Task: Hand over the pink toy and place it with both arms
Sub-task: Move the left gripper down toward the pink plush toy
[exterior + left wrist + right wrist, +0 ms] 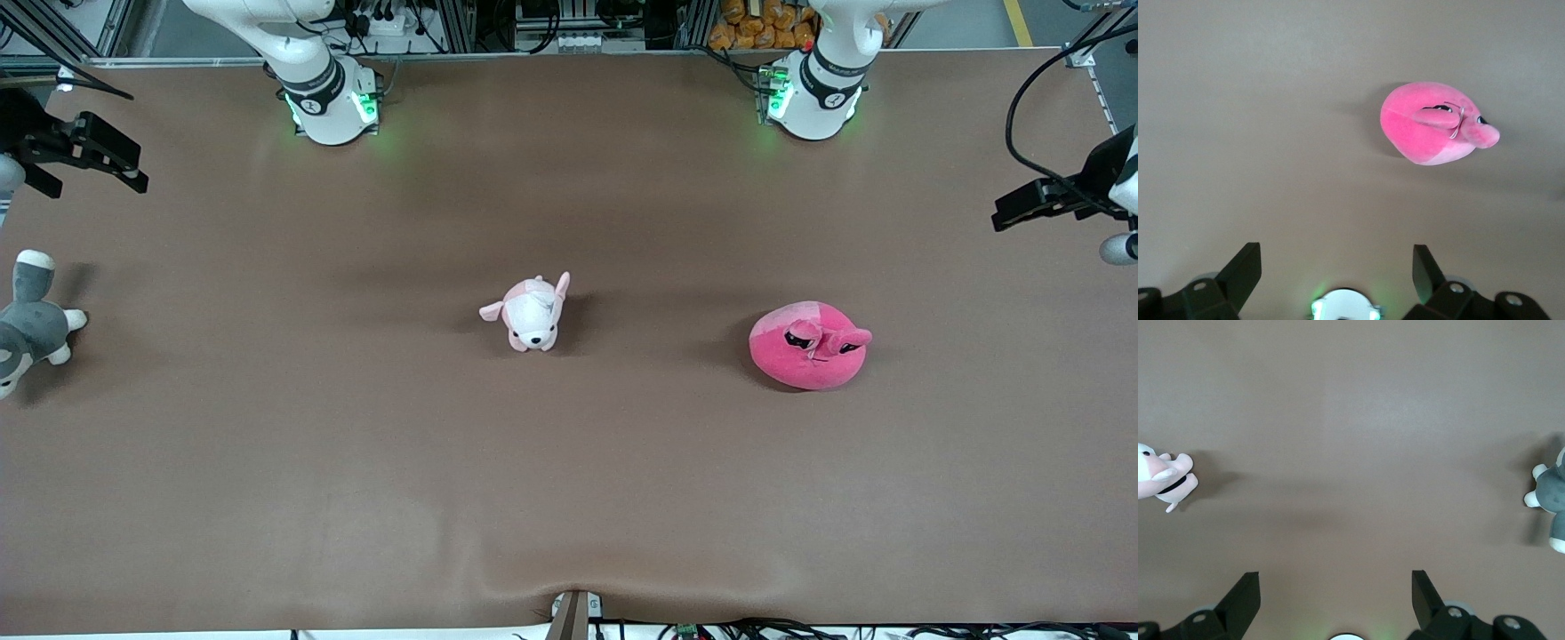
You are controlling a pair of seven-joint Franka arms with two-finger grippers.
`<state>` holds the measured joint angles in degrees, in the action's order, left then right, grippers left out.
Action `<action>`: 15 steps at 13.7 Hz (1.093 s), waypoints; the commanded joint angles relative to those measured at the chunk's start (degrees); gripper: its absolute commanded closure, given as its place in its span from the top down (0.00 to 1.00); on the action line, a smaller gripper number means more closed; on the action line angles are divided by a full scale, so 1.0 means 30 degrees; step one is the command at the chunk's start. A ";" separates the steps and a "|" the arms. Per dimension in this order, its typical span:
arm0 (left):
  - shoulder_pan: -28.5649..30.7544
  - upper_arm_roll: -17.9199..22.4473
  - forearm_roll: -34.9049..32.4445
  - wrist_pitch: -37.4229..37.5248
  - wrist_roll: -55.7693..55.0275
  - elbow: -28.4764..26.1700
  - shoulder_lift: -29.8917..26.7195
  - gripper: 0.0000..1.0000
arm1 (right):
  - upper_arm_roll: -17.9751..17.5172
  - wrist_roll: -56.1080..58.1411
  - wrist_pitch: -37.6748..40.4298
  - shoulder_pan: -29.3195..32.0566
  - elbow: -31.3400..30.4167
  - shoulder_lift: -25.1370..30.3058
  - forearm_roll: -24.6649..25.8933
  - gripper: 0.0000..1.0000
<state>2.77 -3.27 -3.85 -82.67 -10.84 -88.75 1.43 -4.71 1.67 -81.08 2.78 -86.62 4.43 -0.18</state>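
Brown tabletop (356, 462), wide open, and the pink toy (809, 345) sits on it toward the left arm's end, beside the pale plush puppy (532, 313) at mid-table. Left gripper (1022, 206) hangs high over that end's edge, jaws spread, nothing held. Right gripper (111, 164) waits over its own end above the grey plush dog (31, 324), jaws spread too. Left arm's clearly closer; first grab looks like its job.

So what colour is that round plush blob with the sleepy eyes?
The pink toy is hot pink, paler pink underneath, with dark eyes; the left wrist view shows it best.
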 commanded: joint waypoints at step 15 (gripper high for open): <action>-0.0104 -0.0637 0.1517 0.0194 -1.6121 -0.2497 0.0634 1.00 | -0.0276 -0.0175 0.0191 0.0480 0.0279 -0.0098 -0.0349 1.00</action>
<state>2.28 -5.14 -0.21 -82.11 -54.43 -96.29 2.20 -4.68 1.62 -81.07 2.78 -86.62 4.41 -0.18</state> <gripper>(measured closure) 0.000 0.000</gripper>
